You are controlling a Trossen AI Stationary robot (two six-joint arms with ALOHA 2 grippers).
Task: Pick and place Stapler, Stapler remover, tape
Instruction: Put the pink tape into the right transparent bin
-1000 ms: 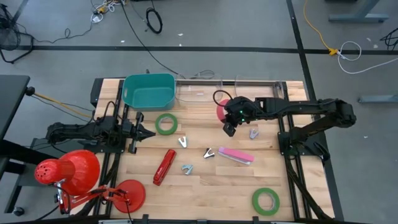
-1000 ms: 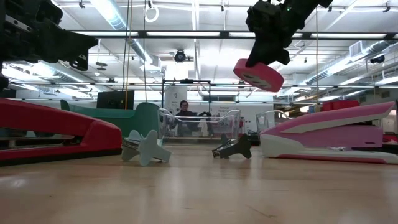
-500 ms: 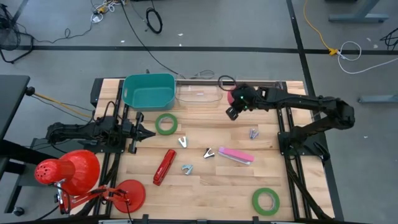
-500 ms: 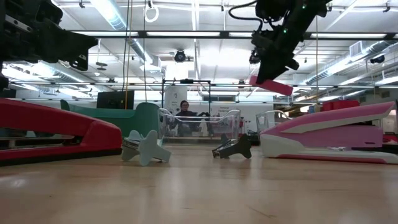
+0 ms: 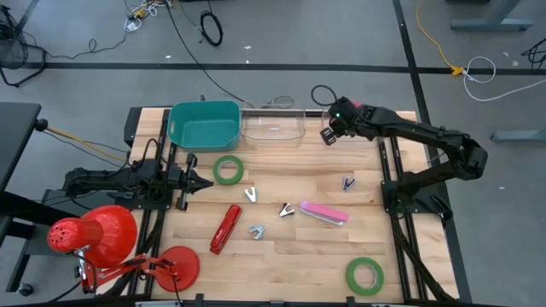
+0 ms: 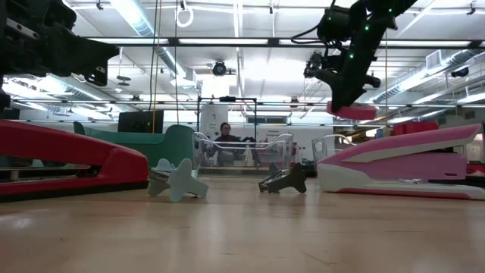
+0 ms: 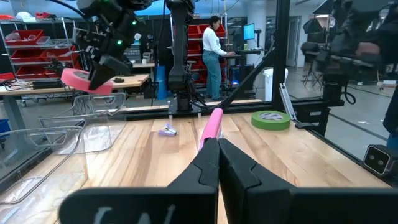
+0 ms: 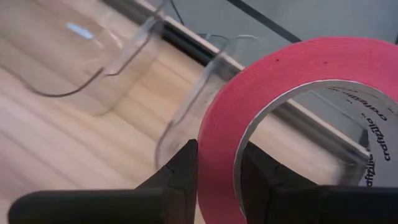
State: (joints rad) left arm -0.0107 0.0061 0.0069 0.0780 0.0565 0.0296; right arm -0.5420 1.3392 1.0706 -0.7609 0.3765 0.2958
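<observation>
Red-pink tape roll pinched through its wall by right gripper, held above clear bin | inner-core print reads partly "craftzilla" | left gripper closed, empty, beside green tape roll, well apart from clear bin

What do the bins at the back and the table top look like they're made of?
Teal bin: opaque, smooth, probably moulded plastic. Two clear bins: see-through with glossy rims, likely thin plastic. Table top: pale wood planks, grain and seams showing.
</observation>
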